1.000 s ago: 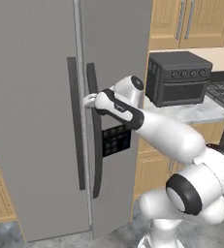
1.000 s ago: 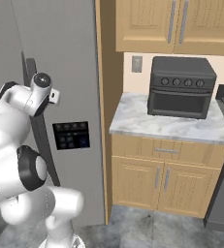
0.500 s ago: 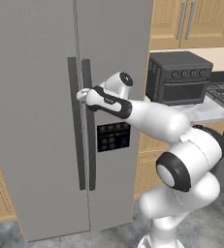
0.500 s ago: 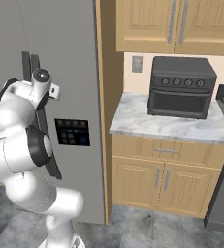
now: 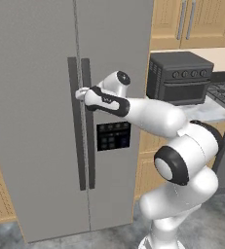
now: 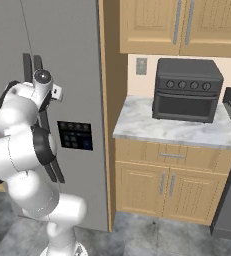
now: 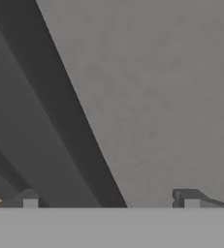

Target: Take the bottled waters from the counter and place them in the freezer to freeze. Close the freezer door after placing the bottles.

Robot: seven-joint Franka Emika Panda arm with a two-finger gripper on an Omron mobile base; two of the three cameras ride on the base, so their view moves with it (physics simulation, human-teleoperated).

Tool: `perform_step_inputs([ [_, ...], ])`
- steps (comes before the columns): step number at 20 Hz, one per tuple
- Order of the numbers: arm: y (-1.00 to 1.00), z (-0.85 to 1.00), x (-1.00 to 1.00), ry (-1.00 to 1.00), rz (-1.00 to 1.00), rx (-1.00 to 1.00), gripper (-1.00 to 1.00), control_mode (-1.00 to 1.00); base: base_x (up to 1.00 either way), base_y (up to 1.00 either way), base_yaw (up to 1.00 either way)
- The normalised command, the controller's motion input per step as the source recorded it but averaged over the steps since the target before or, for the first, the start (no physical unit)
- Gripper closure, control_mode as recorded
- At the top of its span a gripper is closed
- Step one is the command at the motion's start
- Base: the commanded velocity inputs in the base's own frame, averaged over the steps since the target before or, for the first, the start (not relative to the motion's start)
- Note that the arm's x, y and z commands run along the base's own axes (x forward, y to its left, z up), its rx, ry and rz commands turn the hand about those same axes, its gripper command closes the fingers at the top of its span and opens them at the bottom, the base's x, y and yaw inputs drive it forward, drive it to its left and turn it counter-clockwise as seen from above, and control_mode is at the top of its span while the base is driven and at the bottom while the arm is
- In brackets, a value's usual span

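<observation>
The freezer door [image 5: 31, 121] is the right of the two leaves on the tall grey fridge, shut flush, the door with the black panel [image 5: 113, 136], and its long dark bar handle [image 5: 74, 121] runs straight up and down just right of the seam between the leaves. The gripper [image 5: 80, 93] sits at the upper part of that handle with its jaws spread wide and the bar ungripped between them; in the hand view the dark bar [image 7: 60, 126] crosses on a slant, just beside the left fingertip [image 7: 30, 199]. The door looks rigid and heavy, likely swinging on hinges at its far right edge, so a pull near the handle gives the most leverage. The bar is stiff, smooth and probably slippery, so closing the fingers squarely across its width, well up the handle, seems the best hold. The toaster oven [image 5: 179, 78] stands well to the right of the fridge
</observation>
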Motion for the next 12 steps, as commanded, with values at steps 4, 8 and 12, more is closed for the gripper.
perform_step_inputs([
  [4,0.0,0.0,0.52,0.0,-0.04,0.0,-1.0,-1.0,0.0,0.0,0.0],
  [8,0.0,0.0,0.53,0.0,-0.03,0.0,-1.0,-1.0,0.0,0.0,0.0],
  [12,0.0,0.0,0.52,0.0,-0.03,0.0,-1.0,-1.0,0.0,0.0,0.0],
])
